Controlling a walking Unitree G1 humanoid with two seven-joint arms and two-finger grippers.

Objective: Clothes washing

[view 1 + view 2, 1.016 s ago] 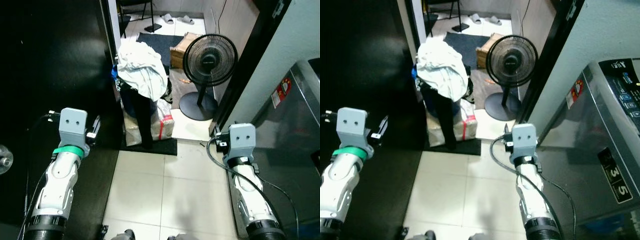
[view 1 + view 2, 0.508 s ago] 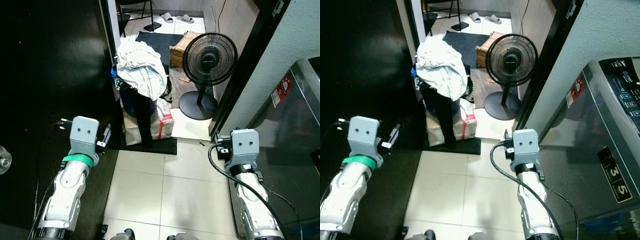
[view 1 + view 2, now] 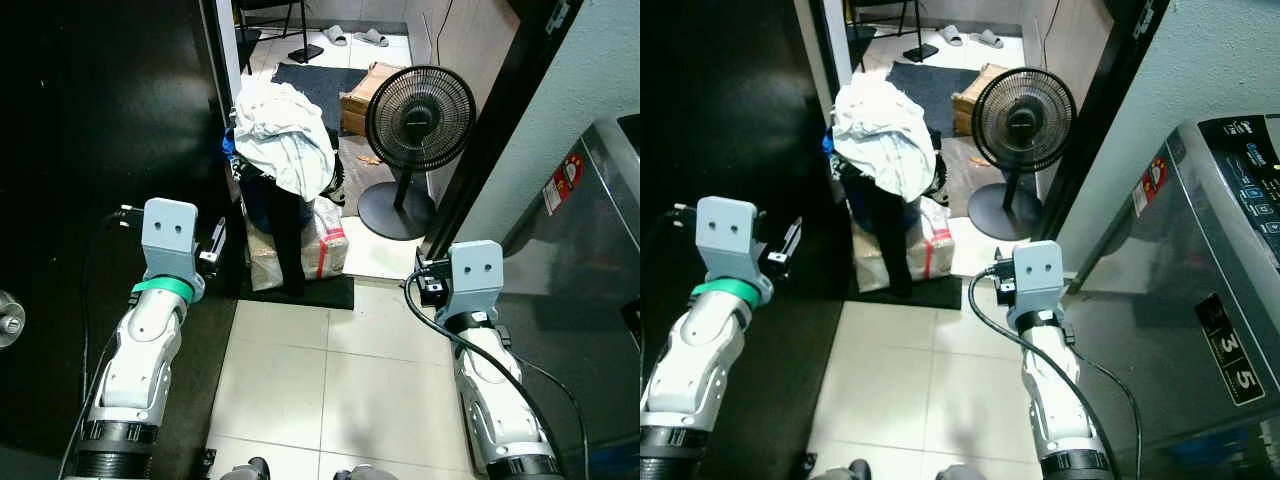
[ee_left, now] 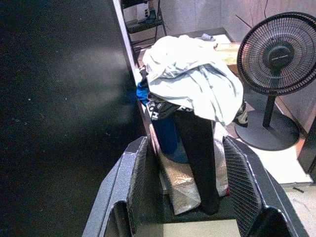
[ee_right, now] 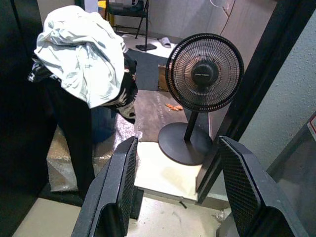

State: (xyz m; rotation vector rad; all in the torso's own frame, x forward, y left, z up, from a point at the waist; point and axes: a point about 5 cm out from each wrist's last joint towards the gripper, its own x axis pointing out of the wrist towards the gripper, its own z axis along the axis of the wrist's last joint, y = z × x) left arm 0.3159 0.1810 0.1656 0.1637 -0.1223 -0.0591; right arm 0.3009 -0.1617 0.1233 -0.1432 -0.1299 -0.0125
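Fan beside heaped laundry pile.

Home laundry corner, washing machine, heaped clothes, fan

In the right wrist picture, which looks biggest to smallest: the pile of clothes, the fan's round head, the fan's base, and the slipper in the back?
1. Pile of clothes, largest as it looks.
2. Fan's round head.
3. Fan's base, a little smaller than the head.
4. Slipper, tiny; it lies far back, so distance shrinks it.
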